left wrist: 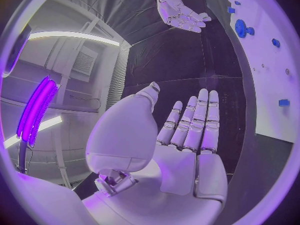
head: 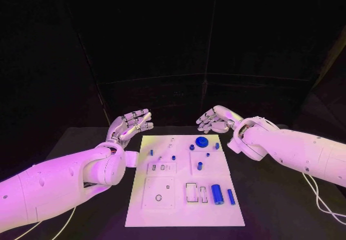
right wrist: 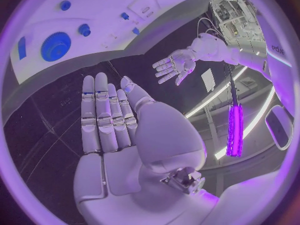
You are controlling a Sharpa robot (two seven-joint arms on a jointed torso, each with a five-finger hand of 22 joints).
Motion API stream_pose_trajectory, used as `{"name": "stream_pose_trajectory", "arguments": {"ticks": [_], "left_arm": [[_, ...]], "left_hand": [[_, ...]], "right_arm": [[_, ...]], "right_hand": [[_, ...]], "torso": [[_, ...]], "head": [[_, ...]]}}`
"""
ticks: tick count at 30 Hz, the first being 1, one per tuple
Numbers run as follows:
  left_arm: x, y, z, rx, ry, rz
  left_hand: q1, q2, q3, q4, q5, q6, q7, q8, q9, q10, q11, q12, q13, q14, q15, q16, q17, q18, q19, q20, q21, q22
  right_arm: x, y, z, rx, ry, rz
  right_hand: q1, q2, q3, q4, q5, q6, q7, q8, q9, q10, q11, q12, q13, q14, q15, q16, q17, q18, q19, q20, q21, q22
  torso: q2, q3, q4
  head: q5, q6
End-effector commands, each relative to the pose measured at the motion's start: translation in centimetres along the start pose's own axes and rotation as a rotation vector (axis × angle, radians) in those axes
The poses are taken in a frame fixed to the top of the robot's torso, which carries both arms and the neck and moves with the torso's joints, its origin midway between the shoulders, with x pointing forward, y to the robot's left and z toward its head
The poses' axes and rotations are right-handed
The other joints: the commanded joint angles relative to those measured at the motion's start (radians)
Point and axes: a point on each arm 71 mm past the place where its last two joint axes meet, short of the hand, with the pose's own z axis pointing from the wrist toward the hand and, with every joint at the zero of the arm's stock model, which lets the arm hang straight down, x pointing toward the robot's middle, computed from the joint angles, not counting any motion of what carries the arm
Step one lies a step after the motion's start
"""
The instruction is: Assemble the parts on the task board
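Note:
The white task board [head: 140,205] lies flat in the middle of the table. A large blue gear [head: 202,142] and a smaller one [head: 216,146] stand near its far right corner. Several small blue pegs [head: 200,165] dot its middle, and a blue cylinder [head: 217,194] and a thin blue bar [head: 231,196] lie at its near right. My left hand [head: 130,125] hovers past the board's far left corner, fingers straight and apart, empty. My right hand [head: 216,118] hangs beyond the far right corner, fingers partly curled, empty. The large blue gear [right wrist: 55,46] lies nearer than the fingers [right wrist: 103,110].
The black table [head: 281,200] surrounds the board on all sides. Recessed pockets [head: 160,192] mark the board's near left part. A cable [head: 321,200] trails from my right arm over the table's right side.

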Motion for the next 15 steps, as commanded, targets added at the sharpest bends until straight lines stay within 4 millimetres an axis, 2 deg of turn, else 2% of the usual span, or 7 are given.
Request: {"name": "stream_pose_trajectory", "arguments": {"ticks": [1, 4, 5, 9, 10, 15], "left_arm": [[0.2, -0.5, -0.3, 0.007, 0.019, -0.004], [0.3, -0.7, -0.6, 0.008, 0.031, -0.009], [0.4, -0.8, -0.7, 0.008, 0.035, -0.011], [0.8, -1.0, -1.2, 0.008, 0.055, -0.022], [0.9, -1.1, -1.4, 0.007, 0.061, -0.025], [1.3, -1.3, -1.7, 0.006, 0.080, -0.036]], "left_hand": [[0.015, 0.003, -0.006, -0.011, 0.003, 0.060, 0.072, 0.012, 0.004, 0.048, -0.013, 0.010, -0.001, 0.048, -0.014, 0.015, 0.005, 0.027, 0.050, -0.004, 0.023, 0.008], [0.019, 0.009, -0.013, -0.018, 0.003, 0.094, 0.070, 0.014, 0.002, 0.069, -0.019, 0.006, -0.007, 0.077, -0.022, 0.017, 0.007, 0.029, 0.082, -0.010, 0.036, 0.011], [0.020, 0.010, -0.014, -0.020, 0.003, 0.102, 0.070, 0.014, 0.002, 0.073, -0.020, 0.005, -0.009, 0.080, -0.023, 0.016, 0.006, 0.028, 0.086, -0.011, 0.037, 0.011], [0.021, 0.012, -0.017, -0.023, 0.003, 0.114, 0.070, 0.014, 0.001, 0.078, -0.021, 0.001, -0.010, 0.085, -0.024, 0.014, 0.006, 0.028, 0.092, -0.013, 0.037, 0.010], [0.021, 0.012, -0.018, -0.023, 0.003, 0.115, 0.070, 0.014, 0.001, 0.079, -0.021, 0.001, -0.010, 0.086, -0.024, 0.013, 0.006, 0.028, 0.093, -0.013, 0.038, 0.010], [0.021, 0.013, -0.019, -0.025, 0.003, 0.119, 0.071, 0.014, 0.000, 0.080, -0.021, -0.001, -0.011, 0.088, -0.025, 0.012, 0.005, 0.028, 0.096, -0.014, 0.038, 0.010]], "right_arm": [[0.6, 0.6, 0.2, -0.002, 0.085, -0.247], [1.0, 1.1, 0.3, -0.004, 0.118, -0.340], [1.1, 1.2, 0.3, -0.005, 0.125, -0.363], [1.6, 1.8, 0.5, -0.010, 0.154, -0.453], [1.8, 2.0, 0.5, -0.012, 0.163, -0.476], [2.3, 2.3, 0.7, -0.009, 0.191, -0.530]], "right_hand": [[-0.017, -0.035, 0.001, -0.004, 0.015, 0.051, -0.018, -0.023, 0.001, 0.077, -0.031, -0.029, 0.002, 0.180, -0.048, 0.129, 0.095, 0.018, 0.095, -0.060, 0.179, 0.103], [-0.035, -0.044, -0.003, 0.001, 0.012, 0.055, -0.022, -0.030, 0.001, 0.079, -0.034, -0.042, 0.002, 0.223, -0.053, 0.188, 0.135, 0.018, 0.113, -0.068, 0.227, 0.132], [-0.040, -0.047, -0.002, 0.000, 0.012, 0.058, -0.024, -0.034, 0.001, 0.079, -0.041, -0.050, 0.003, 0.223, -0.055, 0.234, 0.166, 0.018, 0.123, -0.071, 0.257, 0.150], [-0.061, -0.061, -0.006, 0.002, 0.008, 0.054, -0.023, -0.041, 0.001, 0.054, -0.037, -0.059, 0.004, 0.217, -0.054, 0.373, 0.255, 0.017, 0.128, -0.072, 0.328, 0.194], [-0.066, -0.063, -0.007, 0.004, 0.008, 0.051, -0.025, -0.041, 0.001, 0.046, -0.034, -0.059, 0.005, 0.224, -0.052, 0.468, 0.346, 0.017, 0.129, -0.071, 0.353, 0.210], [-0.073, -0.070, -0.014, 0.011, 0.007, 0.034, -0.024, -0.041, 0.001, 0.013, -0.027, -0.056, 0.009, 0.221, -0.047, 0.735, 0.616, 0.019, 0.115, -0.065, 0.441, 0.266]], "torso": [[0.031, -0.0022, 0.0071], [0.043, -0.0026, 0.0096], [0.047, -0.0031, 0.0106], [0.059, -0.0031, 0.0121], [0.063, -0.0035, 0.0120], [0.072, -0.0046, 0.0145]], "head": [[-0.005, 0.002], [-0.007, 0.002], [-0.009, 0.003], [-0.014, 0.003], [-0.016, 0.002], [-0.020, 0.004]]}}
